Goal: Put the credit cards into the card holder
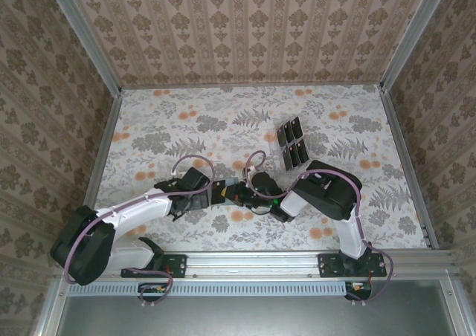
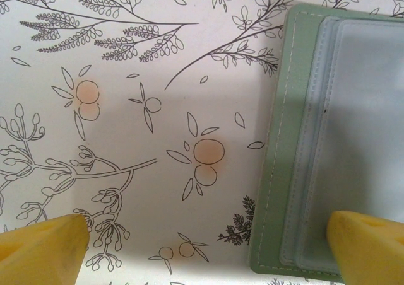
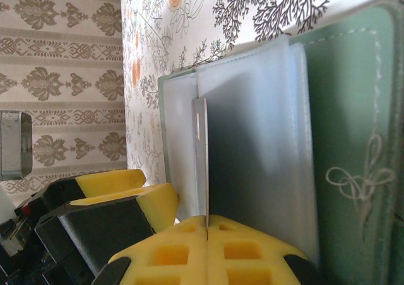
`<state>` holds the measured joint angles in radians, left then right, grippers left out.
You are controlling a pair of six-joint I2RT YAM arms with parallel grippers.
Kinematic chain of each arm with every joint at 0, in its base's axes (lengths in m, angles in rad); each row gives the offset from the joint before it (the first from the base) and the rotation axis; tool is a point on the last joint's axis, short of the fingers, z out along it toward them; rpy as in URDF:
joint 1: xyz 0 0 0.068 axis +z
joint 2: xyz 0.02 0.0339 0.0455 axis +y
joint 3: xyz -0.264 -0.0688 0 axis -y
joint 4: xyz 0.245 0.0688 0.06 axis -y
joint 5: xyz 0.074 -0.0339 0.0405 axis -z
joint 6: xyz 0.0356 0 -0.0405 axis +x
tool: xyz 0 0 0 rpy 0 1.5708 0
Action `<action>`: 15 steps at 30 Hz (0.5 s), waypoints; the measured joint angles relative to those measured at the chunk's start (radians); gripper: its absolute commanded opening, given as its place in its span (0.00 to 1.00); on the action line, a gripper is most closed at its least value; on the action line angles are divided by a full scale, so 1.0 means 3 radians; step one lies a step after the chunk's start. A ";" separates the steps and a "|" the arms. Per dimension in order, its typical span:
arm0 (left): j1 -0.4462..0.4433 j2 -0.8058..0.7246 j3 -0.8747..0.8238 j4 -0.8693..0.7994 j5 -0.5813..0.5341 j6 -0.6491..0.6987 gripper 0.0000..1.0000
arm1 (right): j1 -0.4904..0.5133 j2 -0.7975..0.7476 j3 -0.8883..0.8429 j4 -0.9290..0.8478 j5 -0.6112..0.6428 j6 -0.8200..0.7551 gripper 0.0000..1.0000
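Credit cards (image 1: pixel 285 135): six loose, one pinched in right hand (image 3: pixel 207 225); left hand (image 2: pixel 205 250) spread.

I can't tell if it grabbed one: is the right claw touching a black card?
Touching. The right wrist view shows the credit card edge-on, its lower end pinched between the right claw's two yellow fingers, with no gap.
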<state>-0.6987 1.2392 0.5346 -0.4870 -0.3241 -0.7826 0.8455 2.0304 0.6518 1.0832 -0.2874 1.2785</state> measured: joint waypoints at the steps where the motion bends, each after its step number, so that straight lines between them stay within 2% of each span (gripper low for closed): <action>1: 0.0000 0.0000 -0.0003 0.0000 0.0000 0.0000 1.00 | -0.0011 0.0000 0.0000 0.0000 -0.0008 -0.0001 0.00; 15: 0.0000 -0.0014 -0.0009 0.0000 -0.0010 0.0000 1.00 | -0.0062 0.0061 0.0098 -0.0037 -0.0098 -0.0088 0.00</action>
<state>-0.6987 1.2350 0.5320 -0.4870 -0.3271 -0.7826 0.8268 2.0487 0.6811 1.0721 -0.3168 1.2522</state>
